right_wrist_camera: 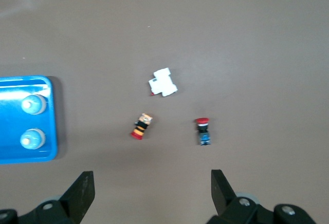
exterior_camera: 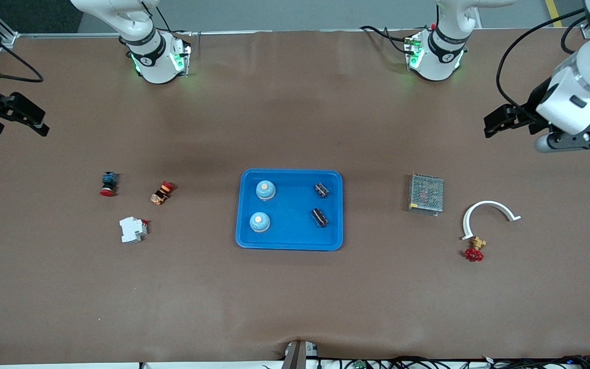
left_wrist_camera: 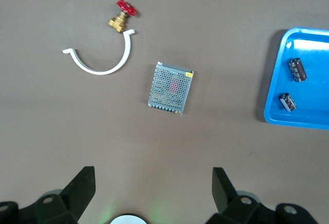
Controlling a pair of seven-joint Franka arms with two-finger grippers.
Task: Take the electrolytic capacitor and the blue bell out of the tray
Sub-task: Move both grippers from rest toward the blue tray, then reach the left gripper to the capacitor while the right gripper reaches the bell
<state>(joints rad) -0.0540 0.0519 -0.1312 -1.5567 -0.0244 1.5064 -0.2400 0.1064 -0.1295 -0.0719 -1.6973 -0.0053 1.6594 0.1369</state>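
Note:
A blue tray [exterior_camera: 292,225] lies mid-table. In it stand two light-blue bells [exterior_camera: 265,190] [exterior_camera: 259,222] and lie two dark capacitors [exterior_camera: 321,189] [exterior_camera: 319,217]. My left gripper [exterior_camera: 489,125] is open and empty, high over the table's left-arm end. Its wrist view shows its fingers wide apart [left_wrist_camera: 152,175], the capacitors [left_wrist_camera: 297,70] [left_wrist_camera: 288,102] and the tray's rim [left_wrist_camera: 288,117]. My right gripper [exterior_camera: 39,123] is open and empty, high over the right-arm end. Its wrist view shows its own spread fingers [right_wrist_camera: 152,179], both bells [right_wrist_camera: 32,104] [right_wrist_camera: 31,139] and the tray [right_wrist_camera: 25,157].
Toward the left arm's end lie a metal mesh box [exterior_camera: 426,193], a white curved bracket [exterior_camera: 489,207] and a brass valve with a red handle [exterior_camera: 475,249]. Toward the right arm's end lie a white breaker [exterior_camera: 132,229], a red-capped button [exterior_camera: 108,184] and an orange switch [exterior_camera: 162,192].

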